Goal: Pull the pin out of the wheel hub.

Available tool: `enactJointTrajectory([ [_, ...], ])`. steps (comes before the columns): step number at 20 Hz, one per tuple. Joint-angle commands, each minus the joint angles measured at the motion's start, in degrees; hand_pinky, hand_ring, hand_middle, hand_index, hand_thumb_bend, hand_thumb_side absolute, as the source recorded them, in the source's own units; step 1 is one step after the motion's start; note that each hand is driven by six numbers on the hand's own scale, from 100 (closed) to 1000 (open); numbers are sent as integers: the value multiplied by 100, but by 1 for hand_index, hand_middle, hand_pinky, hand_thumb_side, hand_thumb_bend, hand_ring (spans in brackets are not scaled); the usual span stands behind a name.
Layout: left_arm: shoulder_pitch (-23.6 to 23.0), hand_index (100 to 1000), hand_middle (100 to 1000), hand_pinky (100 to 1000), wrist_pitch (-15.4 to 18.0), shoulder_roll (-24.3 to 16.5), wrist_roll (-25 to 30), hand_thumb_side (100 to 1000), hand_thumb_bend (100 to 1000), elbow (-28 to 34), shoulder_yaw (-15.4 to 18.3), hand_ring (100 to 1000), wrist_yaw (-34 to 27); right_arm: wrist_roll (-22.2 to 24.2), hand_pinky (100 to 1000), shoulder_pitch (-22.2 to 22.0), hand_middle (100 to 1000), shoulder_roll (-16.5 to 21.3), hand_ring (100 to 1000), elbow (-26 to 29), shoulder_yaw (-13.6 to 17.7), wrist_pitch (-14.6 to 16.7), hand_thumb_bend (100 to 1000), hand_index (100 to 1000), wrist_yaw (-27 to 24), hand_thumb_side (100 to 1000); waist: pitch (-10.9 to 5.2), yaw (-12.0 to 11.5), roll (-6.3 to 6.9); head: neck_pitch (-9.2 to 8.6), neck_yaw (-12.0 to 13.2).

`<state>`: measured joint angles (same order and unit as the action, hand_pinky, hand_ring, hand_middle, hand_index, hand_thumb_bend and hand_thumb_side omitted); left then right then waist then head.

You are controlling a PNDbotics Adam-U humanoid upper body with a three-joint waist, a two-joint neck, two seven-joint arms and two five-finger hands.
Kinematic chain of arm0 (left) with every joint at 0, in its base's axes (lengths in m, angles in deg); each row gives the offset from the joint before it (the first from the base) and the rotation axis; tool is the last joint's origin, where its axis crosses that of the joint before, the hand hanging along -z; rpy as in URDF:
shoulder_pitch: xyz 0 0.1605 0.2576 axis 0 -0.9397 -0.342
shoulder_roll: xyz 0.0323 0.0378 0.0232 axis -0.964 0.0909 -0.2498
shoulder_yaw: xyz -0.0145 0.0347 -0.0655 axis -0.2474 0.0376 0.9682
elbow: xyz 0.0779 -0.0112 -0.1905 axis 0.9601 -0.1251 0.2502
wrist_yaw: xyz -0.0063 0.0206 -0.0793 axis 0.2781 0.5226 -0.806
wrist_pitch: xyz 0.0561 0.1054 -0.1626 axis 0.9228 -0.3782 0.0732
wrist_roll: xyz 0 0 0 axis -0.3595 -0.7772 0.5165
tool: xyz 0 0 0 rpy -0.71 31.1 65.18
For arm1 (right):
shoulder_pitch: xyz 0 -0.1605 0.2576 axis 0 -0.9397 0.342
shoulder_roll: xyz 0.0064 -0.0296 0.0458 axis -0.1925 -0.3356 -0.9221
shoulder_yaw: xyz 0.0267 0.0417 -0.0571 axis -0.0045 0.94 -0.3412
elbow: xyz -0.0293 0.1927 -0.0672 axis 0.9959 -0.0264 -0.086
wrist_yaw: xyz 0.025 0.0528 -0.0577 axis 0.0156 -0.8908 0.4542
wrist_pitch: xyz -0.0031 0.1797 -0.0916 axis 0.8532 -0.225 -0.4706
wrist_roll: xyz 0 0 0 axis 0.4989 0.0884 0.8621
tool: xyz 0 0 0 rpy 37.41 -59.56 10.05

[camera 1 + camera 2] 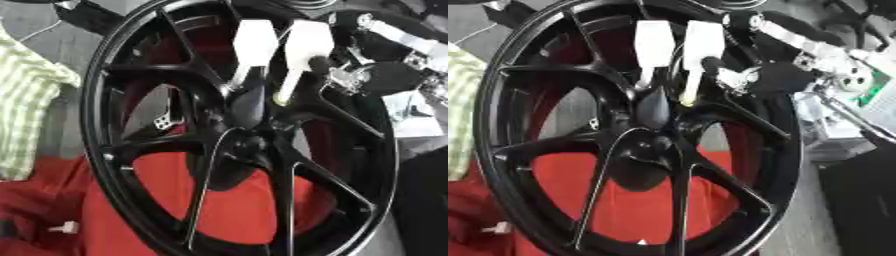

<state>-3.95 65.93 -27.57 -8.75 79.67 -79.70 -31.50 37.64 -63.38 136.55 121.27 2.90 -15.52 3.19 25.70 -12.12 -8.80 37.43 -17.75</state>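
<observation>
Currently right hand (350, 75) fingers curled around one white pin (302, 55) handle at the black wheel (236, 130) hub.

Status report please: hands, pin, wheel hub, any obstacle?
Right hand fingers on right white pin. Left hand not in view. Both pins still in black wheel hub. No obstacle visible.

Your black spoked wheel hub (236, 145) lies flat; two white-handled pins (302, 55) stick out near its centre.
</observation>
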Motion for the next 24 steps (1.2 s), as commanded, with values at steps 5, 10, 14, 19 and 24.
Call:
enactJointTrajectory([
  [5, -61, 721, 552, 555, -8, -31, -38, 750, 100, 96, 86, 627, 31, -103, 884, -139, 521, 359, 701, 41, 753, -25, 100, 488, -1135, 464, -237, 117, 131, 44, -5],
  [10, -185, 721, 552, 555, -3, 14, -108, 746, 100, 96, 144, 626, 43, -293, 887, -686, 522, 416, 700, 41, 1303, 27, 100, 487, -1598, 471, -318, 360, 288, 131, 200],
  [14, -283, 720, 550, 555, -7, 69, -198, 744, 100, 96, 195, 625, 38, -579, 899, -1373, 520, 284, 697, 41, 1771, 221, 100, 485, -1508, 478, -377, 604, 443, 176, 539],
  [19, -351, 721, 550, 556, 29, 112, -274, 740, 100, 96, 244, 626, 43, -952, 899, -2591, 525, -539, 706, 41, 2430, 809, 100, 489, -914, 458, -443, 843, 592, 210, 833],
  [24, -354, 720, 550, 557, 45, 144, -285, 735, 100, 96, 250, 627, 21, -1586, 899, -3617, 541, -1745, 717, 41, 2742, 1119, 100, 497, 359, 424, -496, 957, 711, 229, 957],
])
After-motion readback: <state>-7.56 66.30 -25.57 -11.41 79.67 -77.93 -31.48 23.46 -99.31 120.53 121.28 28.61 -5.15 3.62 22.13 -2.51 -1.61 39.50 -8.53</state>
